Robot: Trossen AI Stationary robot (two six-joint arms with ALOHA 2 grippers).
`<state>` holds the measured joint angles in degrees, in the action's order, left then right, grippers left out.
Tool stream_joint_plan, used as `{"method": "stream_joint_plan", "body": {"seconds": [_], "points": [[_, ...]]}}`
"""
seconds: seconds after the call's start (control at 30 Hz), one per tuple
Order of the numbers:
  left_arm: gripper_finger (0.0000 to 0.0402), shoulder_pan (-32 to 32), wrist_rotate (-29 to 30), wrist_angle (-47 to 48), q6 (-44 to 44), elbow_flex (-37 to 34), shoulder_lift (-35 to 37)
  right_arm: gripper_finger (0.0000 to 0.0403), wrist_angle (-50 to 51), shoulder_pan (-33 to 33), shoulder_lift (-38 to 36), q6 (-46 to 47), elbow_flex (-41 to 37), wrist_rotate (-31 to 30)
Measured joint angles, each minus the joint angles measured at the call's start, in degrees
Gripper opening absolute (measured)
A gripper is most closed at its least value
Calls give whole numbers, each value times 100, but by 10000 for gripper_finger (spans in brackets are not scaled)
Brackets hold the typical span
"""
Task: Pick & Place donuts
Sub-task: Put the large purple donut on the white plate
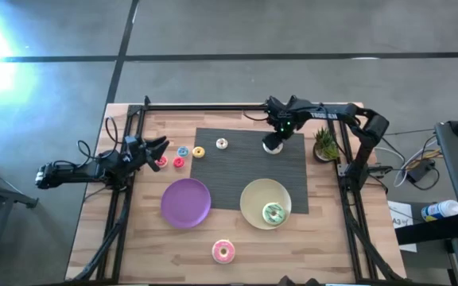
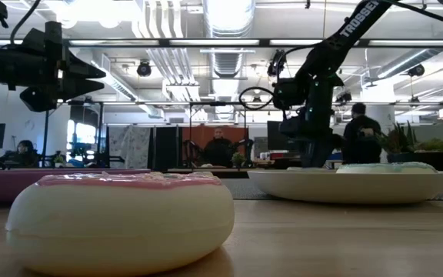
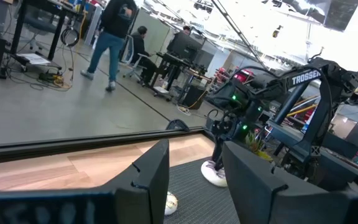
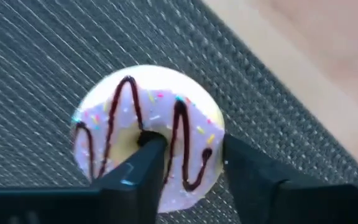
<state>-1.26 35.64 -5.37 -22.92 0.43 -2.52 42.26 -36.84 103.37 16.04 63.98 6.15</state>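
Two round plates sit near the middle of the table [image 1: 324,238]. The cream plate [image 1: 253,205], partly on the dark mat [image 1: 237,171], holds one green donut [image 1: 273,213]. The purple plate [image 1: 185,202] to its left holds nothing.

Eight donuts show from above. Besides the green one there is a pink donut [image 1: 223,252] on bare wood at the near edge, a white one with brown stripes [image 1: 273,143] at the far side of the mat, a tiny white one [image 1: 222,143] also on the mat, a tiny yellow one on the mat's left edge, and a tiny blue [image 1: 183,151] and a tiny red one [image 1: 178,162] on the wood to the left. A second red donut sits by the left gripper's tips.

The right gripper [image 1: 274,140] is down over the striped donut. Its wrist camera shows what the overhead view hides: one finger [image 4: 143,163] sits in the donut's hole, the other outside the rim, straddling one side of the ring with gaps showing at the icing, not yet pinching it.

The left gripper [image 1: 156,151] hovers at the left edge, fingers spread and holding nothing. A potted plant [image 1: 324,144] stands at the far right.

The table-level view shows people in the room behind, and the pink donut large up front.
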Motion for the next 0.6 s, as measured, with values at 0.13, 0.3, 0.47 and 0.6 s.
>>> {"method": "stream_joint_plan", "body": {"seconds": [0.13, 0.3, 0.47, 0.6], "points": [[124, 2, 0, 0, -2, 0, 0, 96, -35, 2, -5, 139, -234, 37], [124, 1, 0, 1, 0, -1, 0, 58, 88, 65, -166, 72, -271, 40], [124, 0, 0, 2, 0, -1, 2, 17, 81, 269, -901, 111, 101, -137], [124, 1, 0, 3, -1, 0, 2, 15, 227, 648, -1359, 111, 310, 27]]}}
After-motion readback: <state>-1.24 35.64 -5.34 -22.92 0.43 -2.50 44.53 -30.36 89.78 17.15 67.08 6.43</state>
